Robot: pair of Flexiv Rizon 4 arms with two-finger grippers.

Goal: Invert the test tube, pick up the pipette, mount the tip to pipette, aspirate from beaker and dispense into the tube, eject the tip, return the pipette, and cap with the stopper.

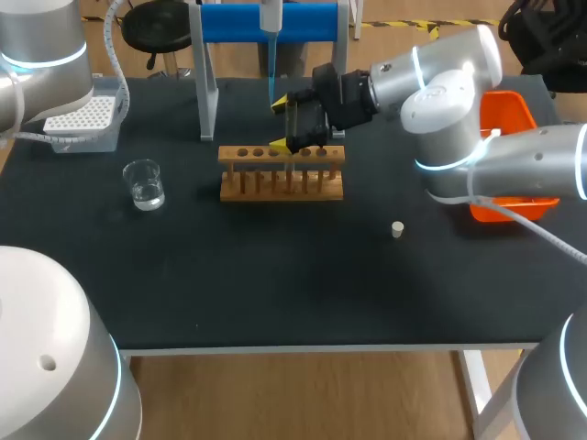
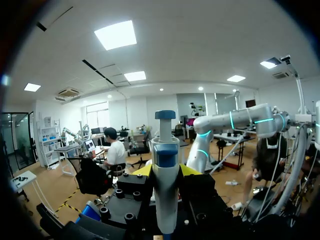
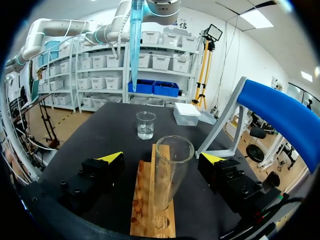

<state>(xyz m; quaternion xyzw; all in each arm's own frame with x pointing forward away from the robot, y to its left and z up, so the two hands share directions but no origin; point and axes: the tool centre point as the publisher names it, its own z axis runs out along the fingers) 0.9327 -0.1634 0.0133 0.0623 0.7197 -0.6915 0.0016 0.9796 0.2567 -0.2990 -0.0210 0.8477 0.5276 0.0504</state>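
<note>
A clear test tube (image 3: 170, 172) stands upright, mouth up, in the wooden rack (image 1: 282, 174). My right gripper (image 3: 162, 159) is open with one yellow tip on each side of the tube, and neither touches it. In the head view this gripper (image 1: 282, 126) hovers over the rack's middle and partly hides the tube. My left gripper (image 2: 166, 170) is shut on the blue and white pipette (image 2: 165, 165). The pipette (image 1: 271, 27) hangs behind the rack with a blue tip (image 1: 272, 84) mounted. The beaker (image 1: 144, 183) with clear liquid stands left of the rack. The small white stopper (image 1: 397, 229) lies to its right.
A white tip box (image 1: 83, 117) sits at the back left. The blue pipette stand (image 1: 266, 23) rises behind the rack. An orange bin (image 1: 509, 119) is at the right edge, partly behind my right arm.
</note>
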